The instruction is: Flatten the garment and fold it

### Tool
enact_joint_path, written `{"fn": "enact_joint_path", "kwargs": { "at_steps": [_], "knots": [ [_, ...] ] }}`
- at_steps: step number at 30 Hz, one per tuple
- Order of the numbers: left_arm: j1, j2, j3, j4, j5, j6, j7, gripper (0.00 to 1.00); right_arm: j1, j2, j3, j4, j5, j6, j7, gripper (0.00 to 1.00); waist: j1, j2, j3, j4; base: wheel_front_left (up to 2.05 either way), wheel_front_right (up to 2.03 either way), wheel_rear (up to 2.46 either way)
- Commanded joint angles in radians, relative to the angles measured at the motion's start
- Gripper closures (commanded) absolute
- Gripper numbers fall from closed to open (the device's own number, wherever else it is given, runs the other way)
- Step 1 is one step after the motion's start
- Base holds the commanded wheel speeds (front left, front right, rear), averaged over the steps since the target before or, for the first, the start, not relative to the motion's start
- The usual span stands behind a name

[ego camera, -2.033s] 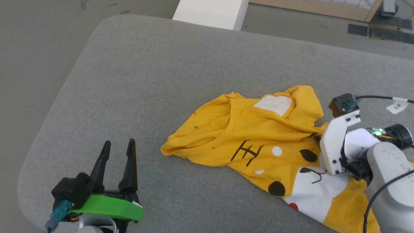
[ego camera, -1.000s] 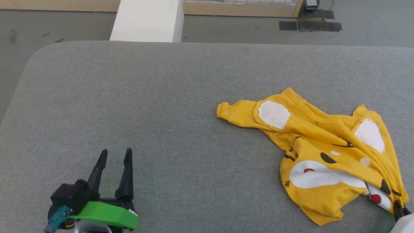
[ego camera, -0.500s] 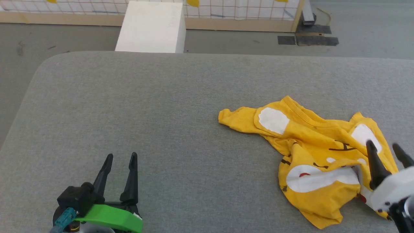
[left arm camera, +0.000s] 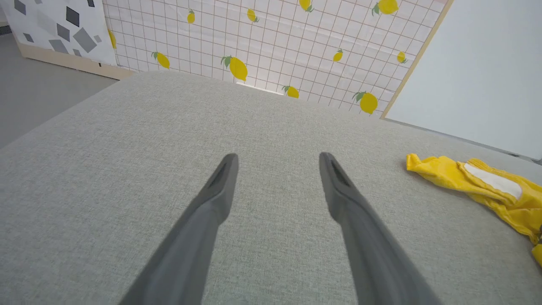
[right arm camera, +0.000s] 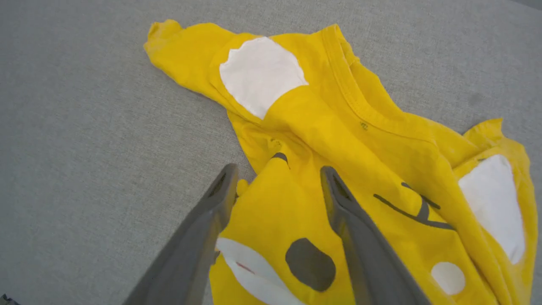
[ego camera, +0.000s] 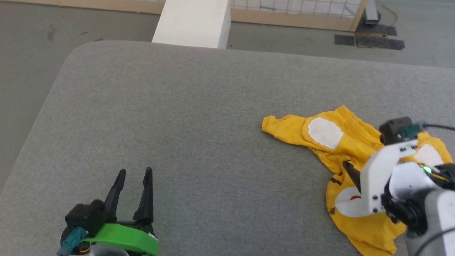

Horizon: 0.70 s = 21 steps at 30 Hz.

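Note:
The garment, a bright yellow T-shirt with white patches and a cartoon face print, lies crumpled on the right part of the grey table. It also shows in the left wrist view as the garment at the far right. My right gripper hangs open just above the garment, its fingers straddling a raised fold near the shirt's left edge, with nothing between them. In the head view the right arm's white wrist covers the shirt's middle. My left gripper stands open over bare table at the lower left, far from the shirt; its fingers are spread wide.
The grey padded table has a rounded corner at the far left. A white block stands on the floor beyond its far edge, and a wood-framed grid panel runs behind that.
The head camera has shifted. My right gripper opened and let go of the shirt's lower right edge, then moved up over the crumpled shirt. The left gripper has kept still.

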Motion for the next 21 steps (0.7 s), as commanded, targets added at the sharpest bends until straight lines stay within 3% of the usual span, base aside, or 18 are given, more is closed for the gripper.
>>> {"fn": "enact_joint_path", "kwargs": {
  "at_steps": [1, 5, 10, 11, 12, 14, 19, 21],
  "knots": [
    [-0.02, -0.005, 0.0, 0.003, -0.015, -0.007, -0.008, 0.0, -0.04, -0.015, 0.021, 0.035, -0.016, -0.001, 0.004, 0.0, 0.0, 0.0, 0.027, 0.027, 0.0, 0.0, 0.0],
    [-0.042, -0.009, -0.009, 0.017, -0.018, -0.017, -0.01, 0.0, -0.124, -0.027, 0.059, 0.177, -0.041, -0.001, 0.022, 0.0, 0.0, 0.0, 0.05, 0.056, 0.0, 0.0, 0.0],
    [-0.069, -0.015, -0.017, 0.036, -0.021, -0.025, -0.013, 0.0, -0.166, 0.018, 0.05, 0.342, -0.068, -0.001, 0.126, 0.0, 0.0, 0.0, 0.063, 0.089, 0.0, 0.0, 0.0],
    [-0.072, -0.015, -0.017, 0.038, -0.021, -0.026, -0.014, 0.0, -0.168, 0.023, 0.051, 0.36, -0.073, -0.001, 0.144, 0.2, 0.0, 0.0, 0.063, 0.094, 0.0, 0.0, 0.0],
    [-0.074, -0.016, -0.017, 0.041, -0.021, -0.027, -0.014, 0.0, -0.171, 0.028, 0.055, 0.374, -0.075, -0.001, 0.158, 0.55, 0.0, 0.0, 0.063, 0.098, 0.0, 0.0, 0.0],
    [-0.076, -0.017, -0.016, 0.046, -0.021, -0.028, -0.015, 0.0, -0.176, 0.038, 0.054, 0.388, -0.069, -0.001, 0.154, 1.0, 0.0, 0.0, 0.061, 0.102, 0.0, 0.0, 0.0],
    [-0.069, -0.017, -0.009, 0.059, -0.018, -0.023, -0.017, 0.0, -0.216, 0.063, 0.106, 0.374, -0.008, -0.001, 0.061, 1.0, 0.0, 0.0, 0.038, 0.093, 0.0, 0.0, 0.0],
    [-0.063, -0.015, -0.005, 0.056, -0.016, -0.019, -0.018, 0.0, -0.239, 0.081, 0.176, 0.347, 0.055, -0.001, 0.024, 1.0, 0.0, 0.0, 0.025, 0.081, 0.0, 0.0, 0.0]
  ]
}}
